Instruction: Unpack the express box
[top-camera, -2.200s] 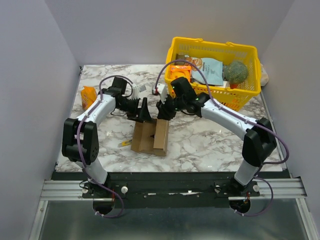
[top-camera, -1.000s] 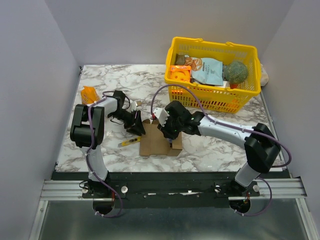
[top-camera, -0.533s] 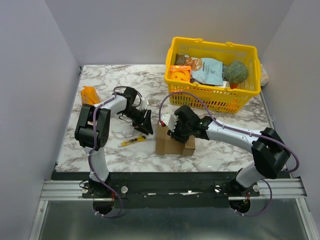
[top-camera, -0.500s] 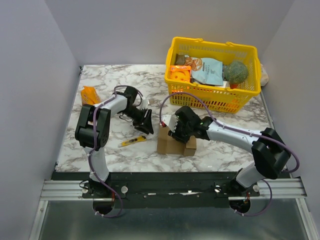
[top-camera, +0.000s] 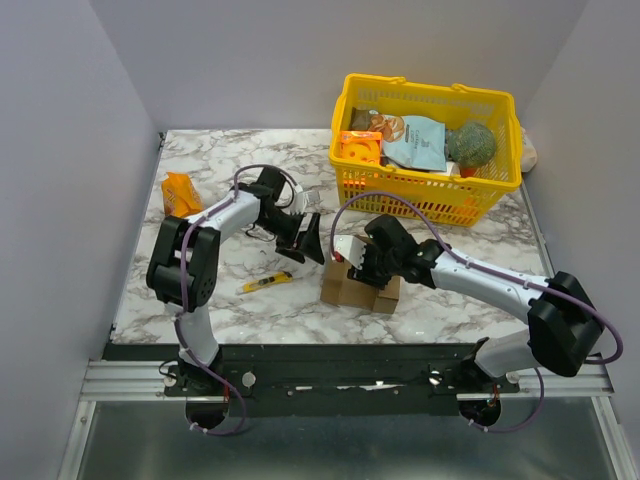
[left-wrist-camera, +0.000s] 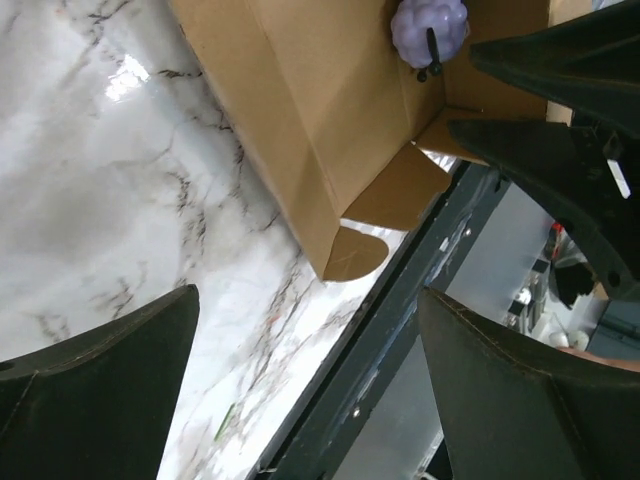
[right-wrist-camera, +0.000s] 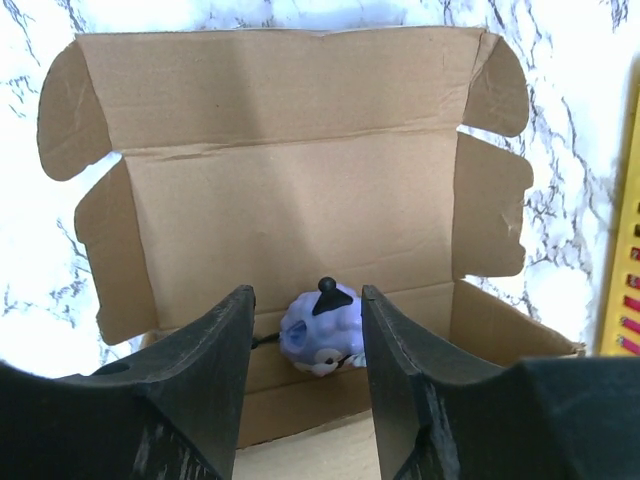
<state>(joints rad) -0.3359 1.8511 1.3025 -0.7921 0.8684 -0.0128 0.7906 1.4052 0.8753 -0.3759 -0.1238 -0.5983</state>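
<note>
**benchrat:** Compared with a couple of seconds back, the left gripper (top-camera: 310, 238) has swung right and spread its claw wide. There's nothing in it, and it's hanging just left of the express box (top-camera: 342, 290). The box has slid right and toward the near edge. It was just below both claws before, and it sits flat on the marble table (top-camera: 240, 150) around the middle, lid thrown open. The orange snack packet (top-camera: 177, 191) far left and the yellow knife (top-camera: 265, 283) haven't budged.

**looptuner:** And the right side?

**benchrat:** The right gripper (right-wrist-camera: 307, 297) is now over the open box, claw apart. It has one finger on either side of a little purple toy (right-wrist-camera: 322, 335) lying on the box floor against a wall. It's not pinching the toy, as far as I can tell. The yellow basket (top-camera: 470, 200) at the far right is same as before.

**looptuner:** How would you handle the box?

**benchrat:** It looks like light, thin cardboard, so my guess is it skates on that marble and the flaps fold if you tug them. I'd pin a side wall or a folded corner with the left, not a loose flap. The toy looks small and rounded, probably squirmy, so I'd grab it across the body.
</note>
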